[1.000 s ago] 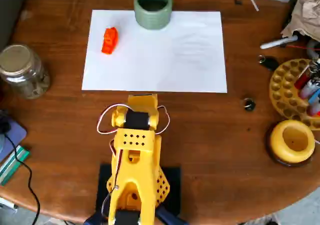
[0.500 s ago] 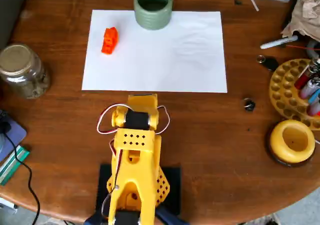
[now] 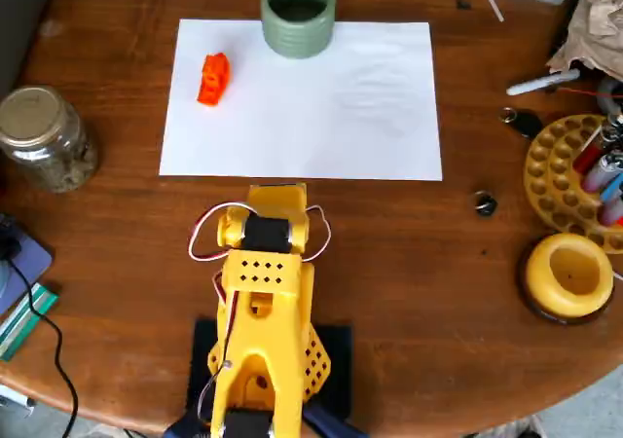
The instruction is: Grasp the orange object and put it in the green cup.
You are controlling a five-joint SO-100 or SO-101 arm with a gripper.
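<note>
The orange object [image 3: 213, 78] is a small lumpy piece lying on the left part of a white paper sheet [image 3: 321, 117]. The green cup [image 3: 298, 15] stands upright at the sheet's far edge, up and to the right of the orange object, and its dark inside looks empty. The yellow arm [image 3: 265, 302] is folded at the near side of the table. Its gripper [image 3: 277, 195] sits at the sheet's near edge, well away from both things. The arm's own body hides the jaws, so I cannot tell how they stand. It holds nothing that shows.
A glass jar [image 3: 44, 136] stands at the left of the wooden table [image 3: 428, 253]. A yellow round holder [image 3: 569, 274] and a yellow rack with pens [image 3: 574, 170] stand at the right. Small clutter lies at the top right, and a cable [image 3: 44, 331] runs at the bottom left.
</note>
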